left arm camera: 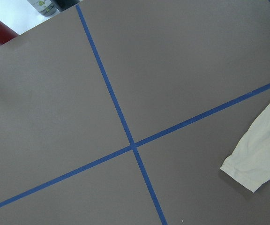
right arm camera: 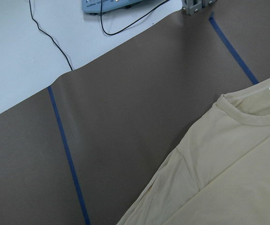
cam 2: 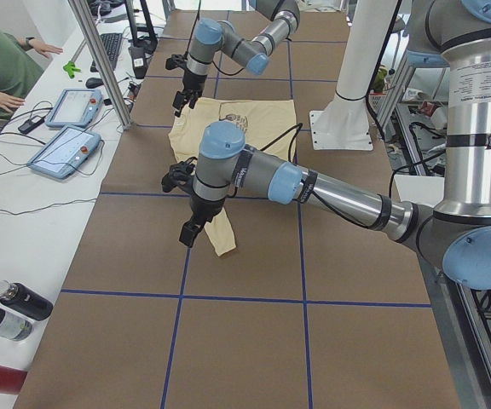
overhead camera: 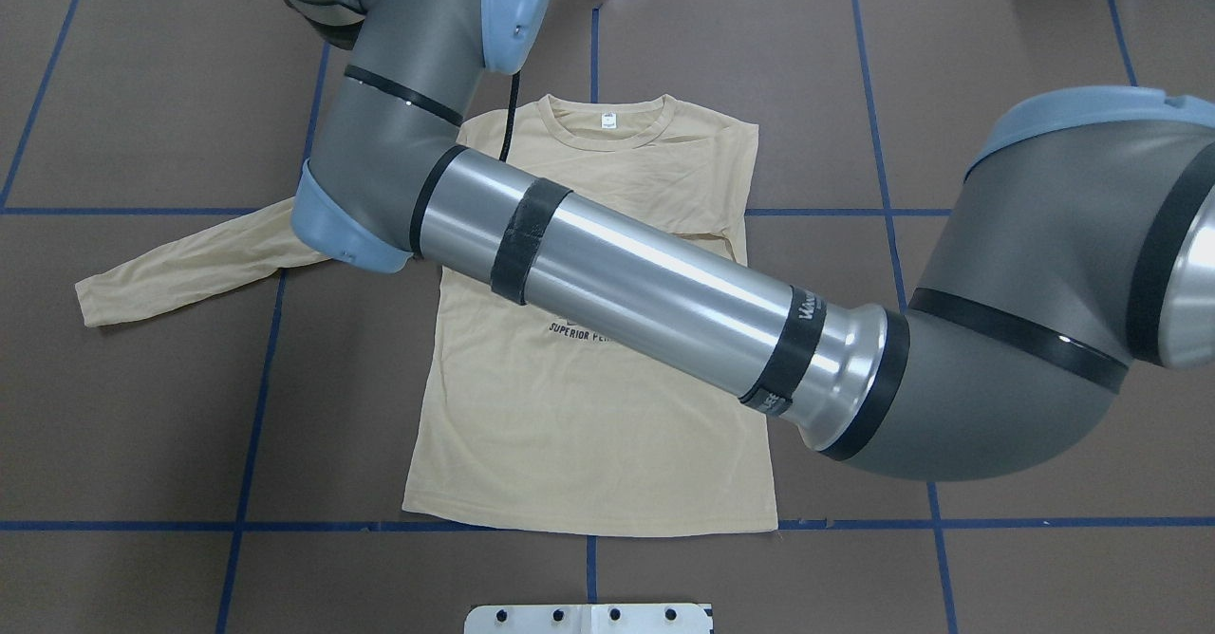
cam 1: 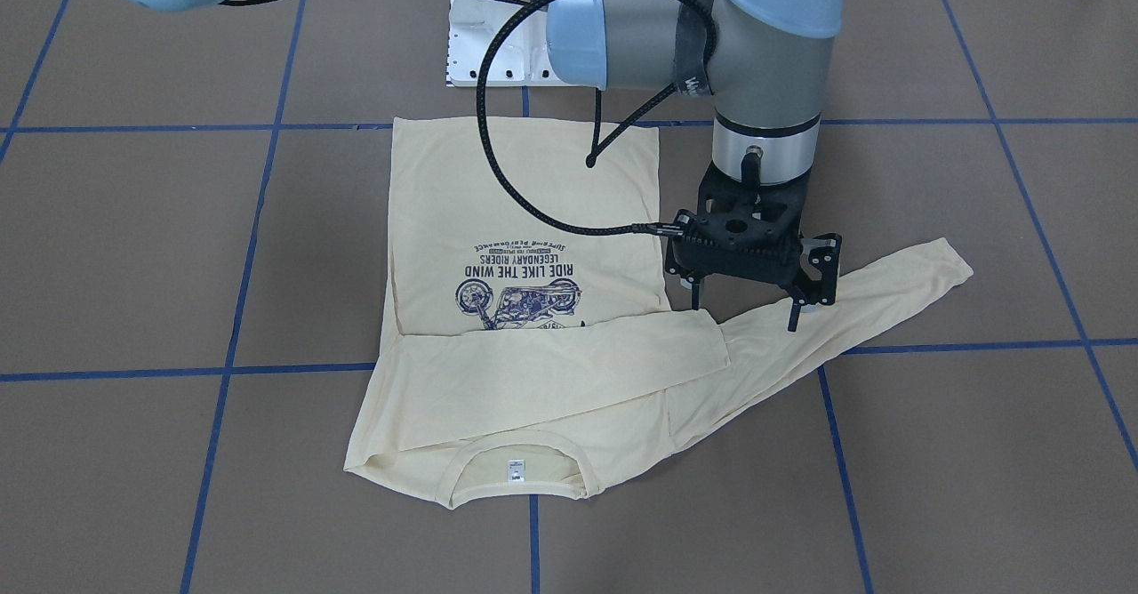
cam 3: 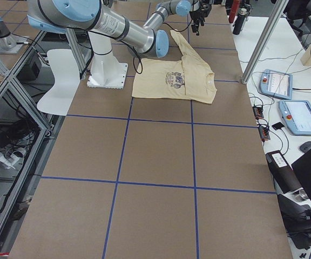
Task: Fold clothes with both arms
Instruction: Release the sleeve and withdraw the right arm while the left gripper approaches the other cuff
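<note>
The cream-yellow long-sleeve T-shirt (cam 1: 498, 194) (overhead camera: 570, 425) lies flat and print-up, collar and white neck label (cam 1: 516, 469) toward the operators' side. One sleeve is folded across the chest. The other sleeve (cam 1: 889, 287) (overhead camera: 180, 264) stretches out to the robot's left, and its cuff (left arm camera: 259, 159) shows in the left wrist view. My left gripper (cam 1: 745, 308) hovers open high above the table near that sleeve's cuff, holding nothing. It is out of the overhead view. My right gripper (cam 2: 180, 100) hangs above the outstretched sleeve near the shoulder; whether it is open or shut I cannot tell.
The white pedestal base (cam 1: 480, 43) stands behind the hem. Along the operators' edge are teach pendants (cam 2: 62, 149), cables and a metal post (cam 2: 101, 60), with a person's arms nearby. Bottles (cam 2: 15, 307) lie at the table's left end.
</note>
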You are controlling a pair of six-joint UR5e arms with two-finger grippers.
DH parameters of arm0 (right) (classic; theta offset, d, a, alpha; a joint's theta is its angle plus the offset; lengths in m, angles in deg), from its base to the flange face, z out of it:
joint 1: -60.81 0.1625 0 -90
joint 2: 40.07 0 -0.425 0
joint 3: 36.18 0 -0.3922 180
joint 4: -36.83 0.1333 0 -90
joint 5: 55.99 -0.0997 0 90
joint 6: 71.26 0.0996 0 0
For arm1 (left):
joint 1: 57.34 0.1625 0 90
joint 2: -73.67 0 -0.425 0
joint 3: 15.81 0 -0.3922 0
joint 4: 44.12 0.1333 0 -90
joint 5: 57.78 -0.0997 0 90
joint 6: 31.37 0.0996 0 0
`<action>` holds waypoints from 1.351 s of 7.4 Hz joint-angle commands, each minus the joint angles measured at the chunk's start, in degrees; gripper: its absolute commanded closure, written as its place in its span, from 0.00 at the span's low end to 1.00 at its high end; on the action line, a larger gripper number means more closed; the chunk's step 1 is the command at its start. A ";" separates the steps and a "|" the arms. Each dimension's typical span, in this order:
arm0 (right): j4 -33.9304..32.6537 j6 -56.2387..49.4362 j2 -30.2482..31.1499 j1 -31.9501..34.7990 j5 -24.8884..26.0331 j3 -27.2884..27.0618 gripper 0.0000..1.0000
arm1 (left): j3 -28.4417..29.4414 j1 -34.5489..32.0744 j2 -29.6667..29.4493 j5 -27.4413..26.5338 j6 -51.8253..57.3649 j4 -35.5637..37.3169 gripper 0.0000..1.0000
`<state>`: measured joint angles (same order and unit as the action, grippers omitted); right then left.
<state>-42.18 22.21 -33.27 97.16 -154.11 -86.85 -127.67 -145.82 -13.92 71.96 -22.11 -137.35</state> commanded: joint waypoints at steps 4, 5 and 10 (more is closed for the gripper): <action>-16.26 -18.36 29.50 8.53 -12.78 -37.67 0.00 | 0.67 5.13 -1.01 5.26 -0.03 -5.54 0.00; -16.26 -24.59 38.46 11.60 -16.46 -45.49 0.00 | 0.85 9.51 -0.92 5.08 -0.12 -5.64 0.00; -15.47 -61.66 70.05 30.04 -30.52 -60.77 0.00 | 1.73 20.84 3.98 -5.84 -23.48 -18.40 0.00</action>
<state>-57.94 -28.72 29.47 121.17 -180.05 -146.00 -126.51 -130.47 -12.06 72.43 -34.12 -148.30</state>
